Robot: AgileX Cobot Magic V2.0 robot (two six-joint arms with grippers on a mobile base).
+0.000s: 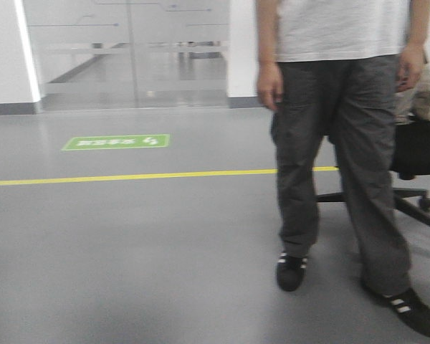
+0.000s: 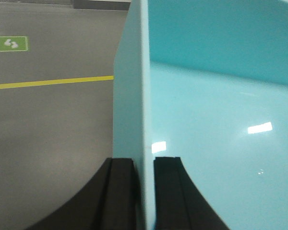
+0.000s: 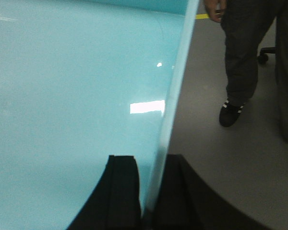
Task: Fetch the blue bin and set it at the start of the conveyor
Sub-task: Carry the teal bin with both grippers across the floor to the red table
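Note:
The blue bin (image 2: 216, 120) is a pale cyan tub that fills most of both wrist views. My left gripper (image 2: 144, 165) is shut on its left wall, one black finger outside and one inside. My right gripper (image 3: 151, 165) is shut on its right wall (image 3: 175, 96) in the same way. The bin's glossy inside (image 3: 62, 96) is empty. The bin hangs above the grey floor. The conveyor start is out of view. Neither the bin nor the grippers show in the front view.
A person (image 1: 344, 143) in dark trousers and black shoes stands close ahead at the right; the shoe also shows in the right wrist view (image 3: 230, 112). A black office chair (image 1: 416, 165) stands behind the person. A yellow floor line (image 1: 129, 176), a green floor sign (image 1: 116, 142) and glass doors (image 1: 129, 50) lie ahead.

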